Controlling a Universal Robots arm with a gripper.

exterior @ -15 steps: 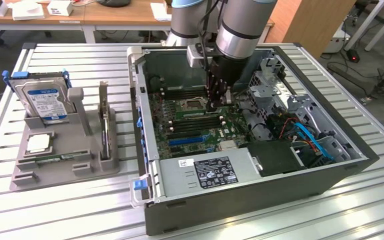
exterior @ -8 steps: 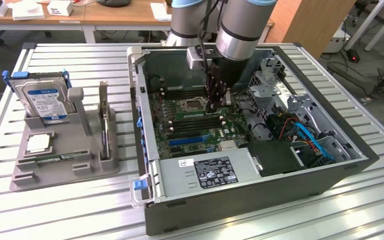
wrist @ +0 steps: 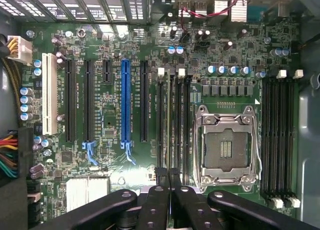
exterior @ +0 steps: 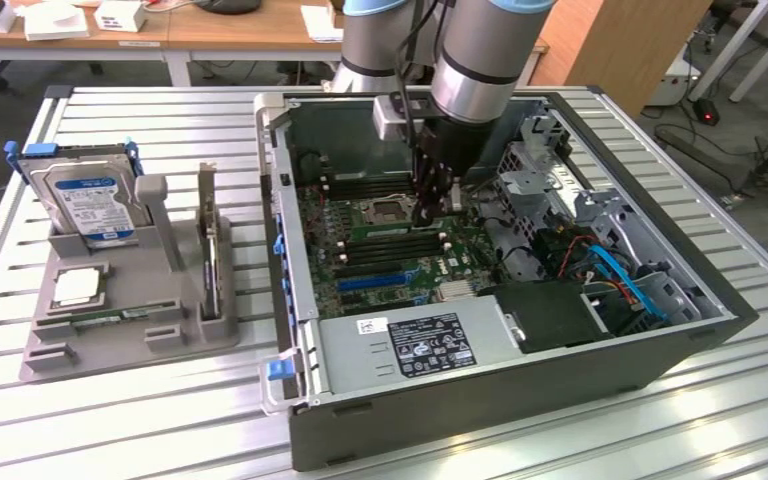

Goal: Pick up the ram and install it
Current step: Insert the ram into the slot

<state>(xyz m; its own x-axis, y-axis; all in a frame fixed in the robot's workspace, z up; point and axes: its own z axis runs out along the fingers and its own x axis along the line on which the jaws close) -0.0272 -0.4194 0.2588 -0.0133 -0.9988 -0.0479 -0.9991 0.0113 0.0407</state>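
Ram (exterior: 115, 319): held between the fingertips | tool (wrist: 167, 175): fingers drawn together, low inside open computer case (exterior: 491, 400), at end of memory slots (wrist: 172, 120) beside CPU socket (wrist: 226, 146)

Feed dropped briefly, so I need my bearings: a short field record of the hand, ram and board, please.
hand position: hand low inside the open case, over the memory slots beside the CPU socket
hand state: fingers together, ram held between them
ram location: ram, a thin green stick, is in the gripper inside the case
slot state: memory slots appear empty
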